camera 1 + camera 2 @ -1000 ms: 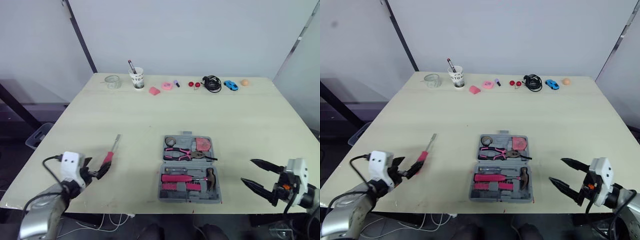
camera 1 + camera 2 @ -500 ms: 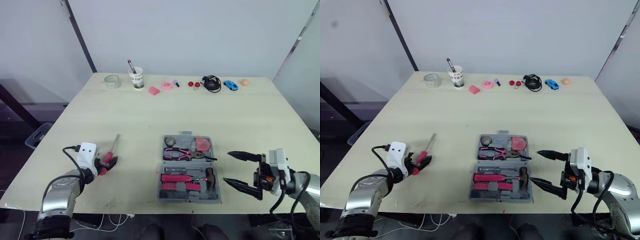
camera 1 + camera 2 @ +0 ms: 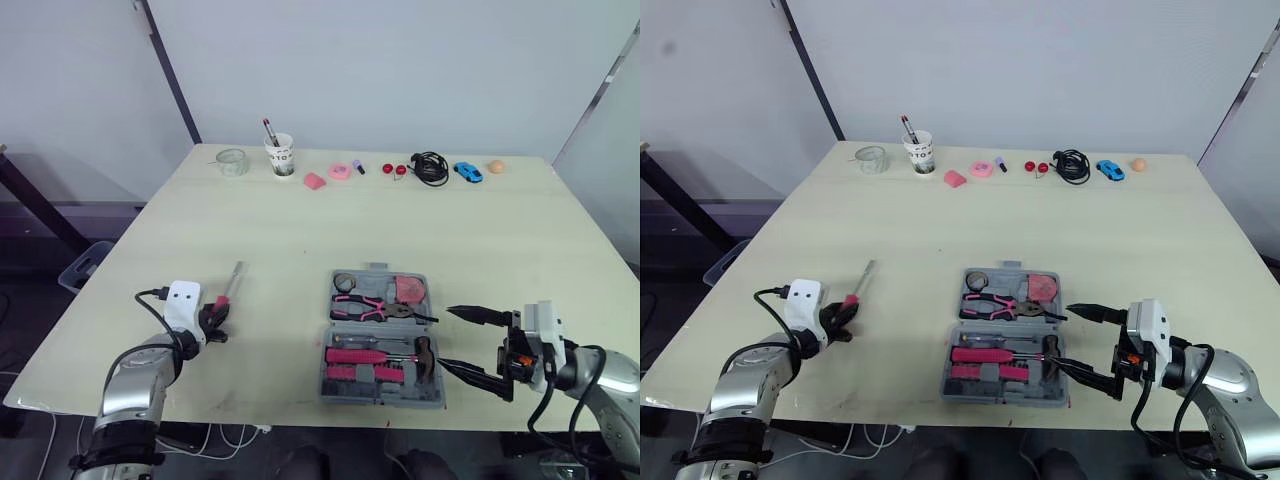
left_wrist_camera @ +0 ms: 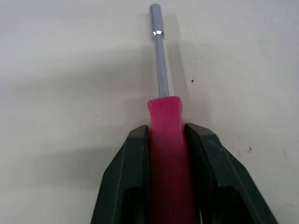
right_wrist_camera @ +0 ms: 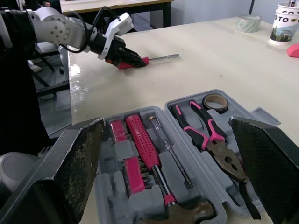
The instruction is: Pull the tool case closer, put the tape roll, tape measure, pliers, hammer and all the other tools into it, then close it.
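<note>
At the counter's (image 3: 300, 240) front left, the left gripper (image 3: 215, 318) clamps the pink handle of a driver (image 3: 232, 285), its shaft lying flat. Mid-front, the open case (image 3: 326, 370) holds pliers (image 3: 375, 308) and hammer (image 3: 422, 350). Just right of it, the right gripper (image 3: 444, 337) spreads its 2 fingers wide. Cup (image 3: 283, 157), cable (image 3: 430, 167) and toy car (image 3: 466, 171) line the far edge, the cup well left of the other two

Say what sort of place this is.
Likely a robot test lab: a table by a bare white wall, an open tool case on it, a paper cup and toy car at its far edge.
</note>
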You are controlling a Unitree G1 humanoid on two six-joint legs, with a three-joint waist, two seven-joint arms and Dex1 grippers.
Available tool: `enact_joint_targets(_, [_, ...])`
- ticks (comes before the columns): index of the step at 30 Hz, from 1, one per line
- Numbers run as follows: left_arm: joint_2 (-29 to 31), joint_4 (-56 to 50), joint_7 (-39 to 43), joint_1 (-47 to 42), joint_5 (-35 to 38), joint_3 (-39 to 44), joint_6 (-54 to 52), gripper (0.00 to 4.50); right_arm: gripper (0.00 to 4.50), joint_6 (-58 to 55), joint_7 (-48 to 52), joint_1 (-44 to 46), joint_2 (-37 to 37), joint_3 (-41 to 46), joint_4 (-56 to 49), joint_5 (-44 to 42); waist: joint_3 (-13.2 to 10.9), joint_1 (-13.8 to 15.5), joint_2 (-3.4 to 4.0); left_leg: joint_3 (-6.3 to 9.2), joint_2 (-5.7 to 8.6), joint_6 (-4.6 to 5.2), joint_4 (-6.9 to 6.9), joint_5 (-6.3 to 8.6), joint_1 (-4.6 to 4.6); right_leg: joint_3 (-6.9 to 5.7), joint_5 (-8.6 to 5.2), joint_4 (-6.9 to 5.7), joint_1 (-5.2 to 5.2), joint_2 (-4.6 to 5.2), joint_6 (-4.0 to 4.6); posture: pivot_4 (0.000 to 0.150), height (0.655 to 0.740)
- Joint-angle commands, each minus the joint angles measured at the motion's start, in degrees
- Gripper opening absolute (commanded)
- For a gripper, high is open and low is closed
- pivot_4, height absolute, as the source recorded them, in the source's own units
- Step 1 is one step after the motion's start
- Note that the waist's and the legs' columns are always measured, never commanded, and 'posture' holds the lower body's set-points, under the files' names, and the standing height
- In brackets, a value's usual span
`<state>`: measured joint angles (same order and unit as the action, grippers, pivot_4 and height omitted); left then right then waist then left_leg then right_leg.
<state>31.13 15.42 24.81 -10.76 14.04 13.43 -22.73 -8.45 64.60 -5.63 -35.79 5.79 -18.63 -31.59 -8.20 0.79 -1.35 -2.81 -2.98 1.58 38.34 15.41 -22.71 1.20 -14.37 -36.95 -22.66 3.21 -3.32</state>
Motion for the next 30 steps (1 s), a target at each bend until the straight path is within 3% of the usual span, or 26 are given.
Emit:
enact_joint_targets(1, [-0.20,0.43,0.38,-0.56,-0.48,-0.08,0.87,0.70,4.50,0.73,-0.05,0.45,-0.30,0.53,-1.33,-0.53,0.00,-0.02,0.00,0.00,0.00,0.00,0.00,0.00,0.00,0.00,0.00,0.00,0.00,0.00,0.00,0.150,0.7400])
enact_joint_targets(12, [1.44,-4.71,2.41,2.37,0.13,0.41,-1.41,0.70,4.50,-0.57,-1.00,0.96,-0.36,0.26,-2.39,-1.65,0.00,-0.07,0.00,0.00,0.00,0.00,0.00,0.00,-0.01,0.00,0.00,0.00,0.00,0.00,0.00,0.150,0.7400])
enact_joint_targets(23, [5.89,-21.66,5.10,8.49,0.20,-2.37,-13.12,0.70,4.50,-1.40,-0.71,2.65,0.09,-0.46,-1.21,-1.87,-0.01,0.01,-0.01,0.05,-0.06,-0.01,-0.01,0.00,-0.01,0.03,-0.01,0.00,-0.01,-0.03,0.01,0.150,0.7400])
enact_joint_targets(30, [7.53,-24.42,8.25,7.89,-0.36,-5.00,-15.04,0.70,4.50,-1.38,0.33,3.93,0.00,-0.96,0.26,-1.54,-0.02,-0.12,0.00,0.05,-0.07,0.00,-0.01,0.00,0.01,0.03,-0.01,0.00,-0.02,-0.05,0.02,0.150,0.7400])
